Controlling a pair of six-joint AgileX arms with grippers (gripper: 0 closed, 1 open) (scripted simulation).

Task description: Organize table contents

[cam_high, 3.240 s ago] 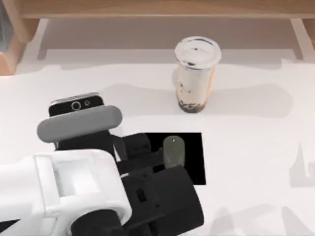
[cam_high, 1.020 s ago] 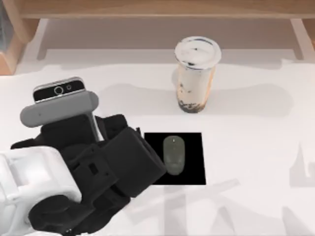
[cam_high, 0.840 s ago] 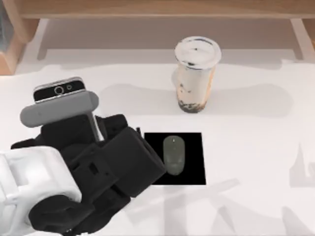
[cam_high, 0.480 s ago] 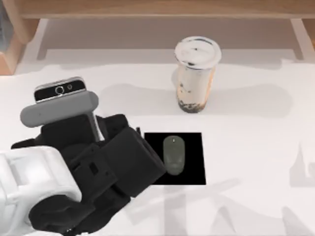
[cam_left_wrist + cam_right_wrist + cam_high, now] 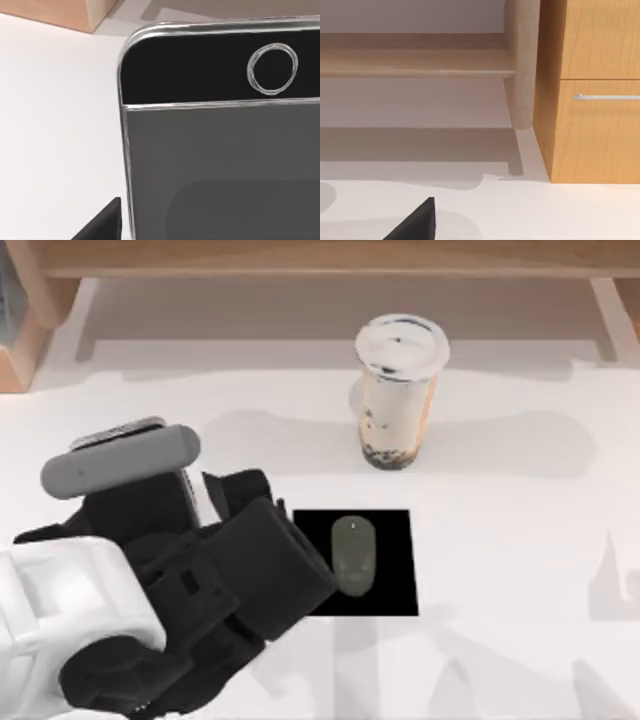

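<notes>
A: Where's the smartphone?

B: Right against the left end effector at the bench's left side, black end toward the shelf. Whether the fingers clench it, I can't tell.

A: And the rest?

B: The mouse lies on the black pad just beside that arm; the bubble-tea cup stands upright behind them. The bench is white, with a light wooden shelf along its far edge. No legible writing.

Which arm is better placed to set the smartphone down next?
Left. Its hand is at the table's left with the smartphone right at its wrist camera; the right wrist faces the wooden shelf.
</notes>
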